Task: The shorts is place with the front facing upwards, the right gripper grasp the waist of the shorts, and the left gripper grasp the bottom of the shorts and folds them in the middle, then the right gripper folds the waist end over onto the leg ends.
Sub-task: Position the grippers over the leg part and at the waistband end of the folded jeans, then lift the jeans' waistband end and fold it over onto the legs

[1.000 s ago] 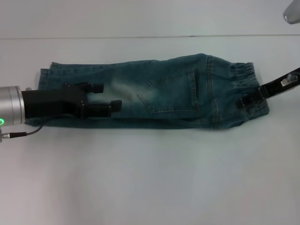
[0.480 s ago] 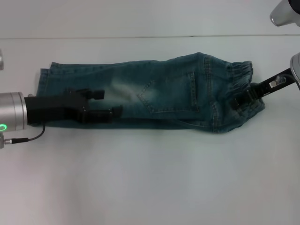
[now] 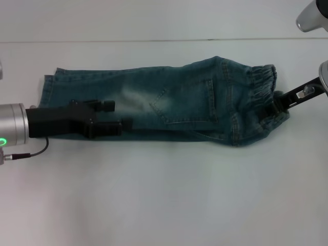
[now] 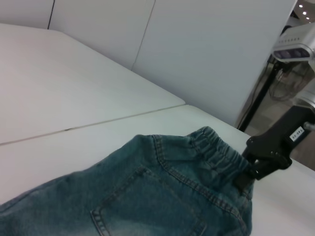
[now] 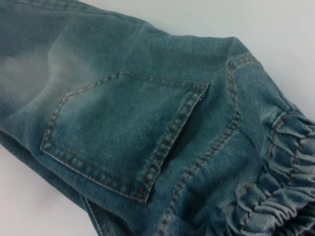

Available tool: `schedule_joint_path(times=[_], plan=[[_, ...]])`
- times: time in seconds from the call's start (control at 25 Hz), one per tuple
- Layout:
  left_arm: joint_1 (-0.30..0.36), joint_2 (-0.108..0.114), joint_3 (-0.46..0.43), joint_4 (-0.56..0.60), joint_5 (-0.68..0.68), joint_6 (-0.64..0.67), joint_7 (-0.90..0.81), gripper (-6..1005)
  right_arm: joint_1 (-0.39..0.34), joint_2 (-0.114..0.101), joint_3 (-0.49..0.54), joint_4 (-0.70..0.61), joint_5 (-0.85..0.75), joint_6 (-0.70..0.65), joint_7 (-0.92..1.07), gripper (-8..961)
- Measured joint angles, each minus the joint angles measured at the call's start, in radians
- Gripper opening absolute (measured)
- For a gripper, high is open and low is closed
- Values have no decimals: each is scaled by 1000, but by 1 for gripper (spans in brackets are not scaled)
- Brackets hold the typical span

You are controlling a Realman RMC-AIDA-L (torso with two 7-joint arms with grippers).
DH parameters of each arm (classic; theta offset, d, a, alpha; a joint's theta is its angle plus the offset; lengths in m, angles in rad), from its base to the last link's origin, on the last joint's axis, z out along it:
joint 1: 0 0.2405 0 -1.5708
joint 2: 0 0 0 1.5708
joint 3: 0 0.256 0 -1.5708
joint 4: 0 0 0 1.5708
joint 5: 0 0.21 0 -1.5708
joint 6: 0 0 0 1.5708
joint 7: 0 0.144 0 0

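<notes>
The denim shorts (image 3: 169,102) lie folded lengthwise across the white table, back pocket (image 5: 128,132) facing up. The waist of the shorts (image 3: 262,84) is bunched up at the right end, and my right gripper (image 3: 269,110) is shut on its near edge. The left wrist view shows that gripper (image 4: 247,176) clamped on the elastic band (image 4: 216,152). The bottom of the shorts (image 3: 48,89), with its leg ends, lies flat at the left. My left gripper (image 3: 117,114) hovers open over the leg part beside the pale faded patch (image 3: 134,95), holding nothing.
The white table (image 3: 164,195) runs wide in front of the shorts, and a seam (image 3: 154,40) crosses it behind them. A silver robot part (image 3: 311,18) shows at the upper right. White wall panels (image 4: 206,44) stand beyond the table.
The right gripper has dragged the waist leftward, so the band is now bunched and raised. The left gripper has shifted slightly toward the table's near edge, still open.
</notes>
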Motion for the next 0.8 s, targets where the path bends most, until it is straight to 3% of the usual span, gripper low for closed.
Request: schedule_joint_path(times=[0.2, 0.32, 0.44, 0.52, 0.64, 0.8], plan=[[-4, -9, -13, 3, -9, -14, 0, 816, -2, 0, 7, -4, 1, -4, -5, 100], [-8, -42, -31, 9, -39, -60, 30, 795, -3, -3, 18, -5, 3, -4, -12, 100], [-25, -92, -35, 9, -94, -157, 114, 677, -10, -7, 24, -11, 16, -7, -16, 99], [-43, -106, -33, -8, -126, -218, 154, 598, -13, -11, 28, -15, 30, -16, -16, 99], [-89, -112, -31, -112, -252, -311, 278, 416, -19, -22, 38, -27, 64, -49, -16, 99], [-141, -114, -34, -271, -489, -431, 616, 231, -32, -32, 74, -77, 105, -114, -16, 99]])
